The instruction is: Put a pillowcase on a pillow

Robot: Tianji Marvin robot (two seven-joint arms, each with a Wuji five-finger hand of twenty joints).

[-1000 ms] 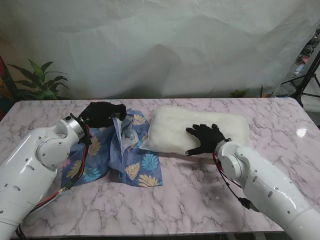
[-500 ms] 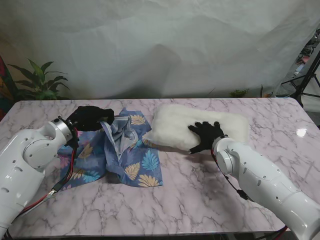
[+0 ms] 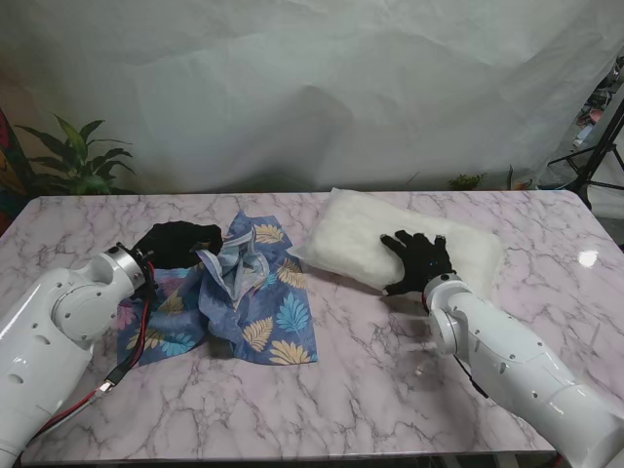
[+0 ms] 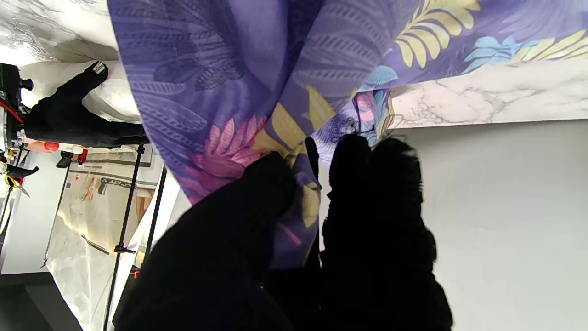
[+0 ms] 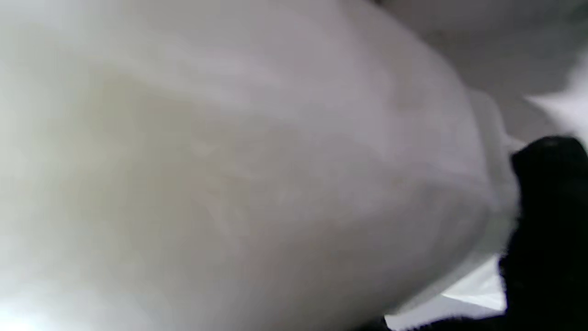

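Gripping a fold of the blue leaf-print pillowcase (image 3: pixel 239 297), the left hand (image 3: pixel 175 244) keeps the cloth pinched between black-gloved fingers (image 4: pixel 367 193); the right hand (image 3: pixel 419 259) lies on the white pillow (image 3: pixel 361 239).
Pillowcase spreads crumpled on the marble table (image 3: pixel 390 390) from the left hand toward the pillow, one corner just beside the pillow's near edge. Right hand: fingers spread over the top, thumb at the pillow's nearer edge, though whether it truly grips cannot be told. Potted plant (image 3: pixel 73 156) beyond the left hand.
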